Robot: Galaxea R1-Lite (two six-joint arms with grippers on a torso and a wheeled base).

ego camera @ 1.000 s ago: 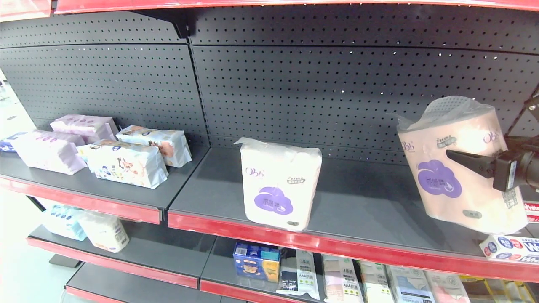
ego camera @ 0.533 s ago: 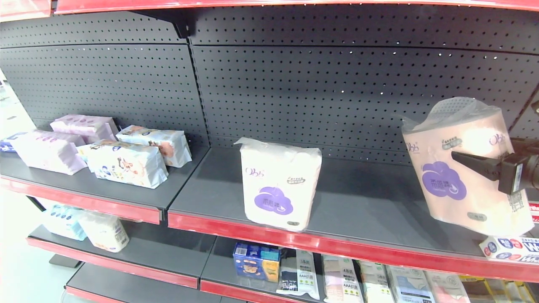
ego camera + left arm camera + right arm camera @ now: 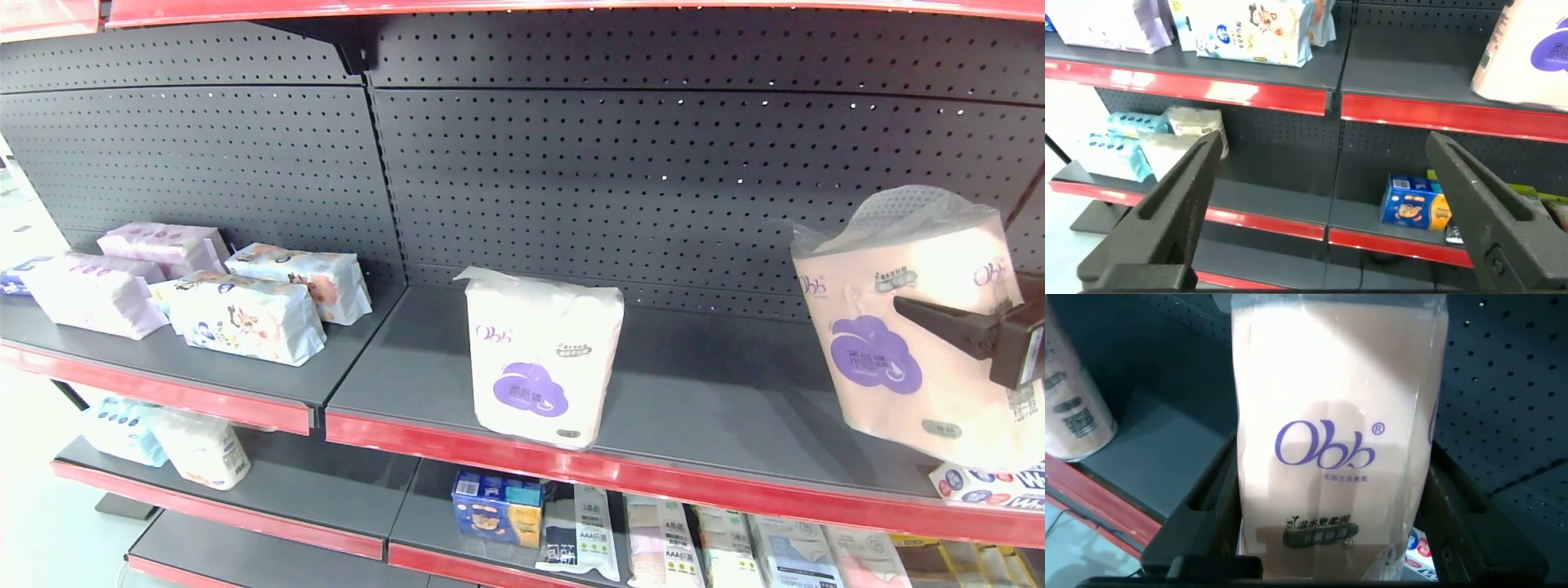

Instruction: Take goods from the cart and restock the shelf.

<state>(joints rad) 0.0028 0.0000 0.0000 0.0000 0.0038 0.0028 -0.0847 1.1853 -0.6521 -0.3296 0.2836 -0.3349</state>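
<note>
1 white pack [image 3: 543,359] is standing on the shelf [image 3: 702,400]. The right end effector [image 3: 1335,502] is clamping 1 pink pack [image 3: 906,327], not yet released. The left end effector [image 3: 1323,147] is gaping wide.

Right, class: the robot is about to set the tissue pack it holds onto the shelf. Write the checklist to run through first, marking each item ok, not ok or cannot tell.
1. Grip: right gripper shut on the peach tissue pack: ok.
2. Pack upright: it leans, top toward the robot's left: not ok.
3. Landing spot: bare shelf deck beside the pack: ok.
4. Gap to the white pack standing mid-shelf: well apart: ok.
5. Pack base touching the deck: cannot tell.
6. Left gripper open, down by the lower shelves, clear of the pack: ok.
</note>
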